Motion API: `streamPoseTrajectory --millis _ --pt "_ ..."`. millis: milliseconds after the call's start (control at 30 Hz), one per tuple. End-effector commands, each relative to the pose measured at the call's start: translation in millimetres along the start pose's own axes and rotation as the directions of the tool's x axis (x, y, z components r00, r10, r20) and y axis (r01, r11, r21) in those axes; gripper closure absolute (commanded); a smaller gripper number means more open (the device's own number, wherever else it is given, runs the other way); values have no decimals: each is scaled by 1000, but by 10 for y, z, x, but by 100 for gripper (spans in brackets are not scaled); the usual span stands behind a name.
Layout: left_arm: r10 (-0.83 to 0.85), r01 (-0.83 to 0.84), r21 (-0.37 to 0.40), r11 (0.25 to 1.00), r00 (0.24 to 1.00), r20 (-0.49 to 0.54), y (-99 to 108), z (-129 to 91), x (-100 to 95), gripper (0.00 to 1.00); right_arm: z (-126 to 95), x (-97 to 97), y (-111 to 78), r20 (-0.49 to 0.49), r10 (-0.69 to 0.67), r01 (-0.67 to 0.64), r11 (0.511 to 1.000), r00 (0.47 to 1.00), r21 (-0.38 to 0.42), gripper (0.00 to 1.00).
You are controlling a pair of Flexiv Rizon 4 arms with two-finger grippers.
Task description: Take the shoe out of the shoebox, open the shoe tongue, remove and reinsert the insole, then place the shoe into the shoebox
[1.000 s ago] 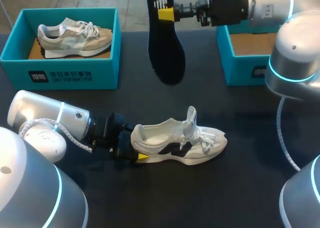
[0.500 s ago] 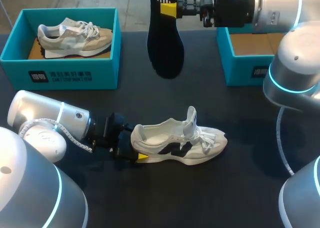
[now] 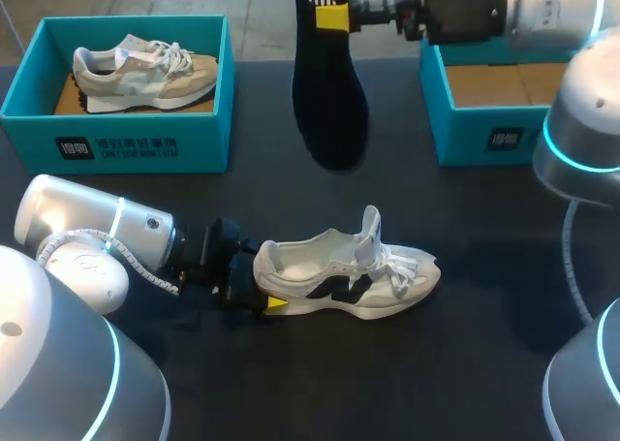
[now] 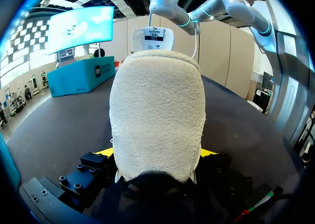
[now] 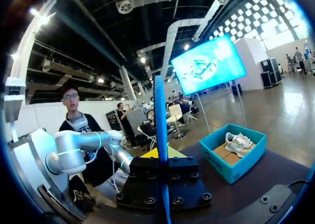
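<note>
The insole is held in the air by the right gripper, which is closed on its heel end. The toe end hangs down toward the surface, above and behind the shoe. In the right wrist view the insole is seen edge-on between the two fingers. It is judged to be thin, light and pliant: it would bend under a light push and swing when carried. A pinch across the heel end, as shown, leaves the toe end free to be led into the shoe.

The shoe lies on its sole on the surface with the tongue raised and the toe toward the right arm. Its heel is clasped by the left gripper. The far finger is hidden in the head view, but yellow shows on both sides of the heel in the left wrist view, so a closed hold is likely. The upper is judged soft and the sole stiffer, so the heel counter is the firm place to steady it.

The empty shoebox stands at the far right of the surface.

Compared with one second earlier, the right arm is drawn slightly back toward its own side and the gripper sits a little higher. The hanging toe end is shifted a little toward the shoebox. The shoe and left gripper are unchanged.
</note>
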State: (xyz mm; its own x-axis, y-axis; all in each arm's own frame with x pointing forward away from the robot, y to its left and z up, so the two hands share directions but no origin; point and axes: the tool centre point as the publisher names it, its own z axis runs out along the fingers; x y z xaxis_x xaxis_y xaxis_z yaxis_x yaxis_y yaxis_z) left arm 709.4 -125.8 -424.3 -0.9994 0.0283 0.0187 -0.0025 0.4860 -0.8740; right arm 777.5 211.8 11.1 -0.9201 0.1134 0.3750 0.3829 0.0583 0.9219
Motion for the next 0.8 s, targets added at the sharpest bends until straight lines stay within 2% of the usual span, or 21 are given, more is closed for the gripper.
streamPoseTrajectory --millis 33,133,367,533,667,800 --pt "0 0 -4 1000 1000 0 12 4 2 100 -139 175 28 -16 32 -30 993 999 114 100" --pt "0 0 -4 1000 1000 0 12 4 2 100 -134 250 26 -39 60 -53 987 997 151 100" --pt "0 0 -4 1000 1000 0 12 4 2 100 -172 446 32 -34 104 -96 980 994 175 100" --pt "0 0 -4 1000 1000 0 12 4 2 100 -259 659 19 30 118 -121 981 993 152 100" --pt "0 0 -4 1000 1000 0 12 4 2 100 -297 818 -19 46 147 -152 978 988 139 100" --pt "0 0 -4 1000 1000 0 12 4 2 100 -319 961 -58 42 201 -204 975 979 89 100"
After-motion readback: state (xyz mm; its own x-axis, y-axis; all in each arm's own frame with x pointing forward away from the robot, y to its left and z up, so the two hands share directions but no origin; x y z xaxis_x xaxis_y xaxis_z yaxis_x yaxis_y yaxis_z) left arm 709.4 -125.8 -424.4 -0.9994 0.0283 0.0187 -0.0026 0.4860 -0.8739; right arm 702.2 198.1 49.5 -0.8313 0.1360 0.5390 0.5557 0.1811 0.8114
